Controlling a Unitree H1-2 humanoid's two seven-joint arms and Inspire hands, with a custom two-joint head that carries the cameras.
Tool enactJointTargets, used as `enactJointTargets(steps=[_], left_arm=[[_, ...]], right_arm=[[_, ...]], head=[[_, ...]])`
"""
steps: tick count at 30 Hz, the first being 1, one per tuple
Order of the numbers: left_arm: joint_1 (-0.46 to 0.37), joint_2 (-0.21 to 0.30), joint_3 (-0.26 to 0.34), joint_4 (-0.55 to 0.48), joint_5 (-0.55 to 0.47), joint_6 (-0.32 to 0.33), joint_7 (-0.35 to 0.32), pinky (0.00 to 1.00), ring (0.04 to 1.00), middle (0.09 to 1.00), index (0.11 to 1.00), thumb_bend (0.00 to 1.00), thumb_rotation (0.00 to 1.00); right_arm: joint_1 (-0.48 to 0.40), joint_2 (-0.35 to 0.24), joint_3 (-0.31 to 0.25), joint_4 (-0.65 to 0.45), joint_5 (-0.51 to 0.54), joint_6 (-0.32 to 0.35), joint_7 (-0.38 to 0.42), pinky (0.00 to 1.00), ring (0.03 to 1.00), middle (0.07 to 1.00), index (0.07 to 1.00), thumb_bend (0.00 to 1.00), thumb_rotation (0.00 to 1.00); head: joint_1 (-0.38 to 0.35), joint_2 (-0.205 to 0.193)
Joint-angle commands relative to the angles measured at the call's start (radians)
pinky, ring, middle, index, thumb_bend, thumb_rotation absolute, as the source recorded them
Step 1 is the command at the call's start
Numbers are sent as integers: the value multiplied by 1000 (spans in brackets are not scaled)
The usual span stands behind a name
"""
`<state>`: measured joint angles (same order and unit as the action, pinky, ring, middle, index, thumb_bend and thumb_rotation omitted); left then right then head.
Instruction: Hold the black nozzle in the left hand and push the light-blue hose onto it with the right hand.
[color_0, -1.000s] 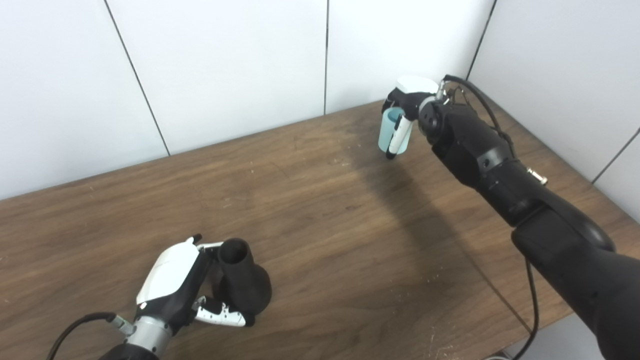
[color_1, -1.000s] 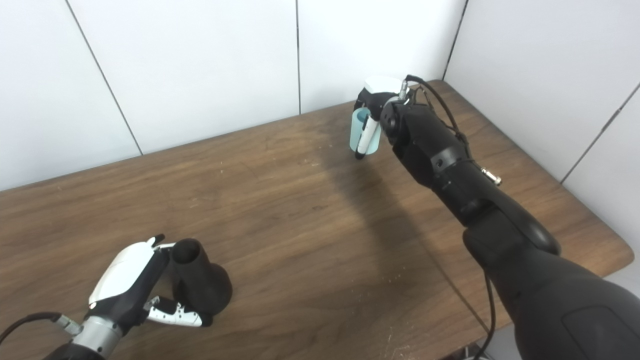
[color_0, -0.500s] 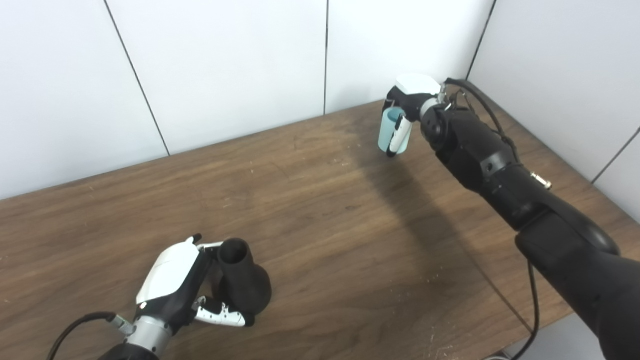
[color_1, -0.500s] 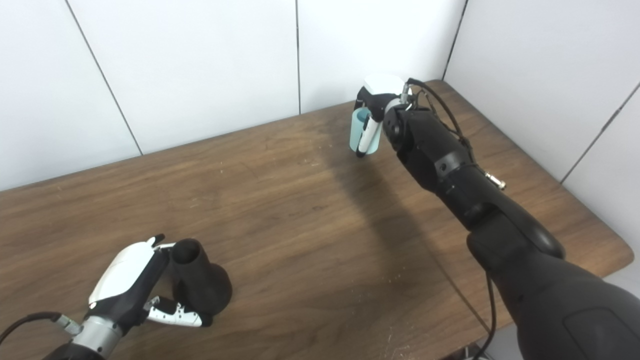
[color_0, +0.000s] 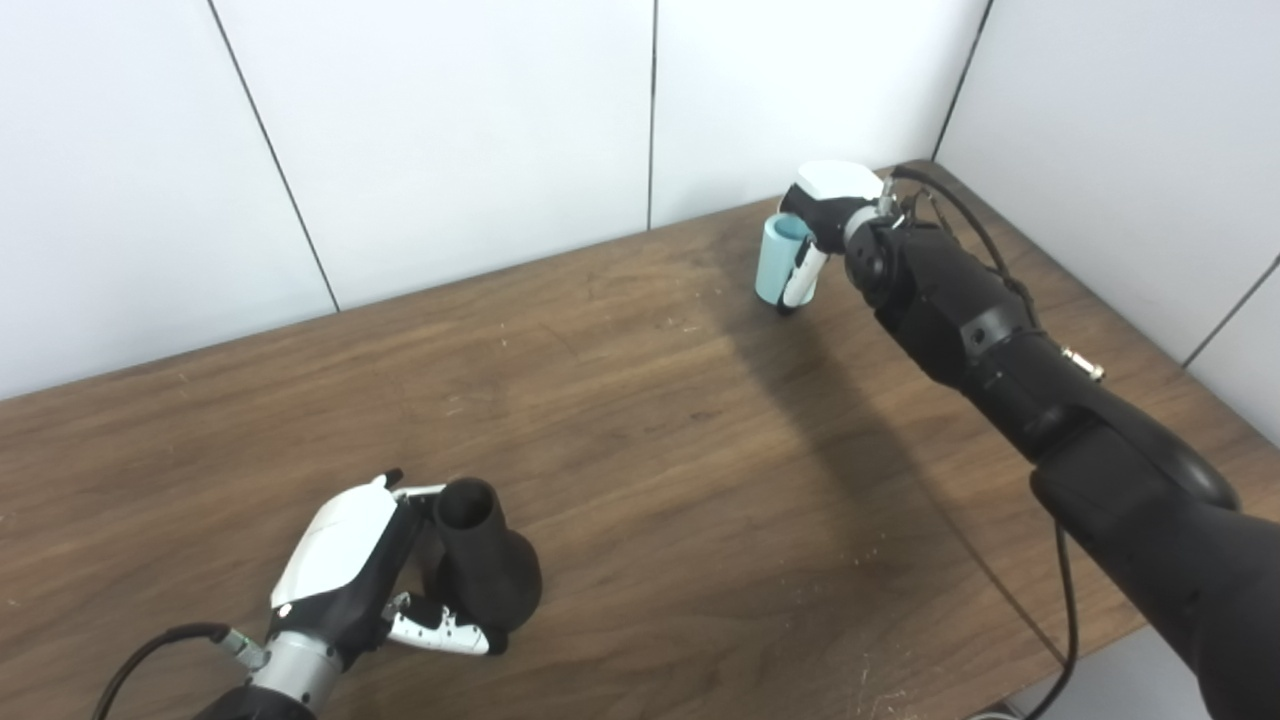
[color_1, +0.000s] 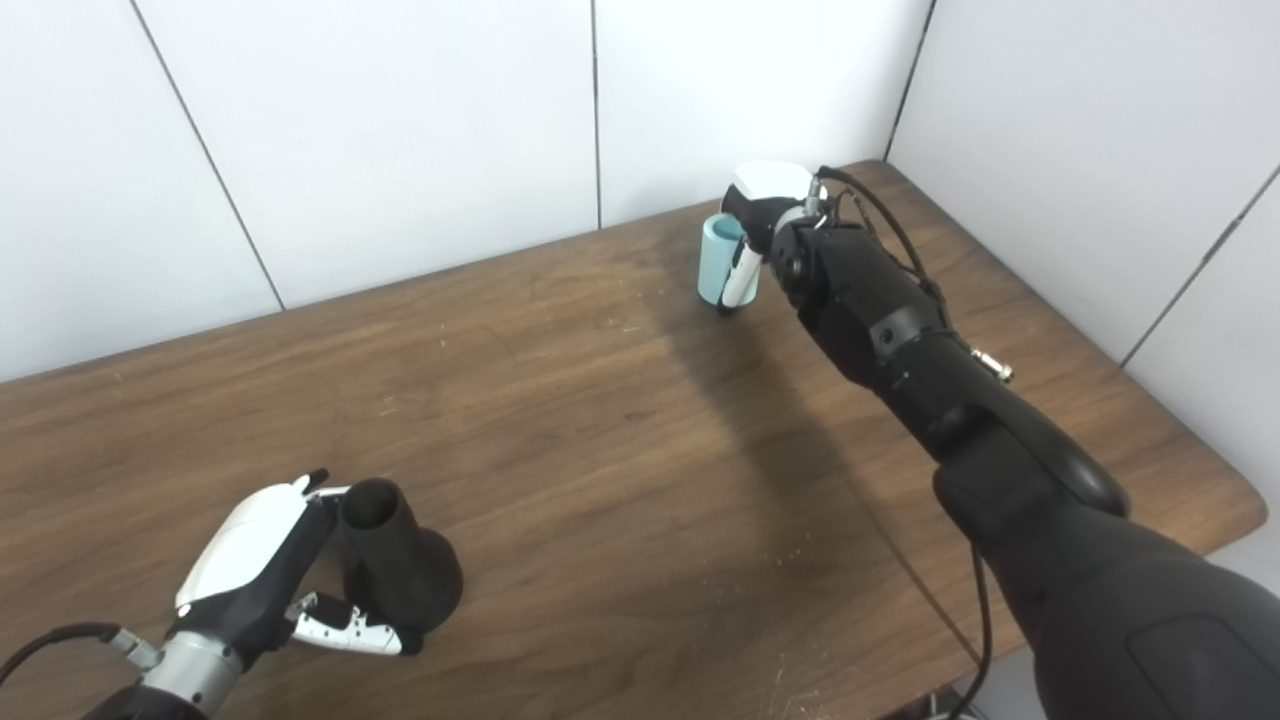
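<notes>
The black nozzle (color_0: 487, 568) stands upright on the wooden table (color_0: 640, 400) at the near left, wide base down and open mouth up. My left hand (color_0: 345, 565) is wrapped around it, fingers behind the neck and thumb against the base. Far back on the right, the short light-blue hose (color_0: 773, 260) stands upright near the wall. My right hand (color_0: 828, 200) is open around it from the right side, with one white finger across its front.
White wall panels close off the back and right of the table. The table's rounded front-right corner (color_1: 1240, 510) lies beside my right arm, and a black cable (color_0: 1065, 600) hangs under that arm. Bare wood stretches between the two hands.
My right hand has sunk a little and turned, while the hose has stayed where it was on the table. The left hand and nozzle have not moved.
</notes>
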<state>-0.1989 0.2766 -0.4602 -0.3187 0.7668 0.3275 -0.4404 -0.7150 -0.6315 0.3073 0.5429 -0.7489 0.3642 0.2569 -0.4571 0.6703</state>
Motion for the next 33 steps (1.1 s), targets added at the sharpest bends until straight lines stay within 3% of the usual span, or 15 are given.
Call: enactJointTargets(steps=[1,7,15,25,33], left_arm=[[48,40,-6,37,19,63,-77,1000,803,546,443,516,0],[52,36,-9,35,21,67,-73,1000,799,540,445,517,0],[56,29,-26,34,42,74,-70,1000,784,535,449,518,0],[60,16,-35,30,58,90,-70,1000,794,536,450,518,0],[63,-28,-67,24,119,122,-68,1000,808,531,451,519,0]], right_arm=[[-48,-32,-11,-25,5,-17,-10,414,442,469,528,518,0],[-44,-40,-26,-52,25,-43,-32,315,414,505,524,500,0],[-44,-44,-35,-81,23,-72,-62,307,412,502,523,496,0],[-5,-56,-59,-356,16,-16,25,307,412,513,520,496,0],[46,-56,-66,-631,9,-22,131,307,415,514,511,496,0]], head=[[-1,0],[0,3],[23,9],[105,25],[230,37]])
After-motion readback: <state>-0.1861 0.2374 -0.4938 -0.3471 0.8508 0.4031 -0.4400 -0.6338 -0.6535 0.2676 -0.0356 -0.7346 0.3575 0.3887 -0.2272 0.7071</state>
